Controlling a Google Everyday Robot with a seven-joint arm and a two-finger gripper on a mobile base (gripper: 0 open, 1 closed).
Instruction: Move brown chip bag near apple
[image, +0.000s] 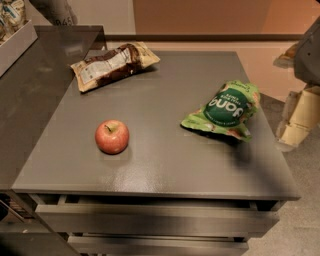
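Observation:
The brown chip bag (114, 65) lies flat at the far left of the grey table (165, 170), with its white label panel facing up. The red apple (112, 136) stands upright at the table's front left, well apart from the bag and nearer to me. My gripper (292, 127), grey arm with cream-coloured end parts, hangs beyond the table's right edge, above the floor. It is far from both the bag and the apple and holds nothing that I can see.
A green bag with a dark round logo (224, 111) lies on the right side of the table, close to the gripper. A darker counter (30, 90) adjoins the table on the left, with a white bin (15, 42) on it. Drawers (150, 220) sit below the table's front edge.

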